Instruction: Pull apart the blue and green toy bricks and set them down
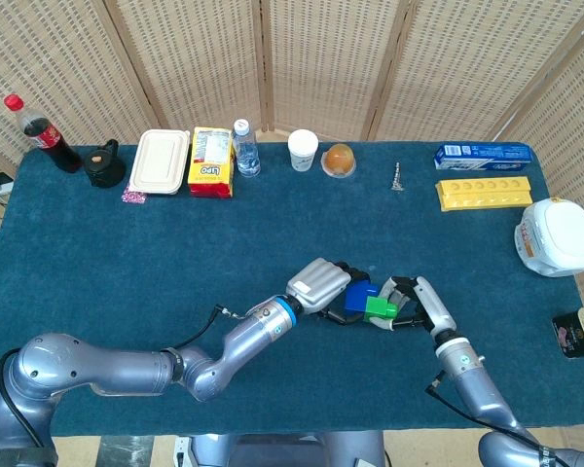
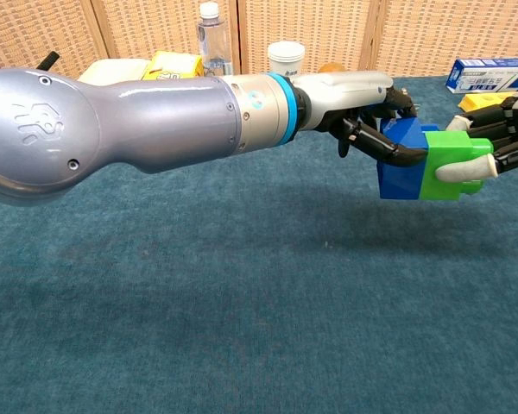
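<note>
A blue brick [image 2: 400, 164] and a green brick [image 2: 445, 166] are still joined, held in the air above the blue table cloth. My left hand [image 2: 363, 108] grips the blue brick from the left. My right hand [image 2: 501, 142] grips the green brick from the right, its thumb across the front face. In the head view the pair, blue brick [image 1: 359, 295] and green brick [image 1: 379, 308], sits between the left hand [image 1: 318, 283] and the right hand [image 1: 416, 304] near the table's front middle.
Along the back edge stand a cola bottle [image 1: 44, 133], a white lunch box [image 1: 160, 161], a yellow box [image 1: 211, 161], a water bottle [image 1: 245, 148], a cup [image 1: 303, 150]. At right lie a yellow tray [image 1: 485, 192], a blue box [image 1: 483, 153] and a white lidded pot [image 1: 558, 236].
</note>
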